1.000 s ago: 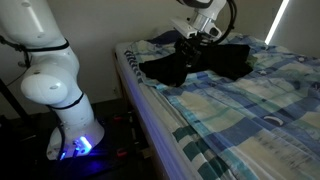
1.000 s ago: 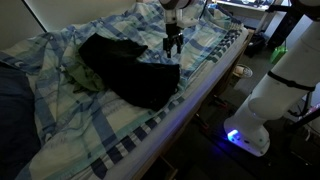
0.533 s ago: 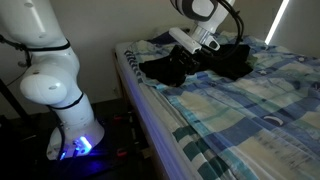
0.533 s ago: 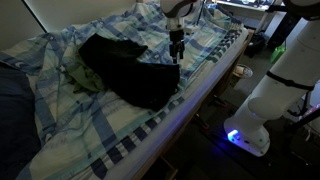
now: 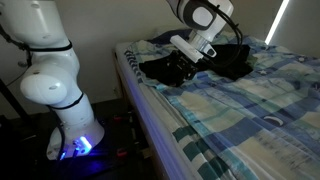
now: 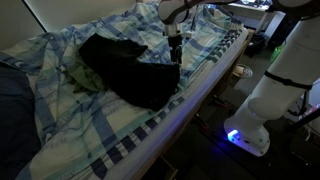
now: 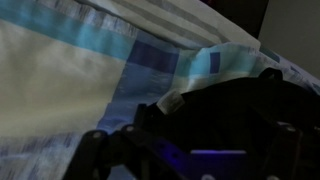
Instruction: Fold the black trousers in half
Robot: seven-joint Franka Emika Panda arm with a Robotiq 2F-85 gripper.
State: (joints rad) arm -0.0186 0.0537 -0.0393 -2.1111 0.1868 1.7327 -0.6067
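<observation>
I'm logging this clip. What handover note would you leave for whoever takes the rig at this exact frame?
Gripper: looks open in the wrist view, holds nothing, low over the bedside end of the black trousers.
Trousers: lying rumpled and unfolded on the plaid bedsheet.
Done: approach only; no fold visible.
Left: grasp that end, carry it over onto the far end, release.

Trousers [image 6: 130, 75] on bedsheet [image 6: 90, 125] (near bed edge); hand [image 6: 176, 62] over their edge.
</observation>
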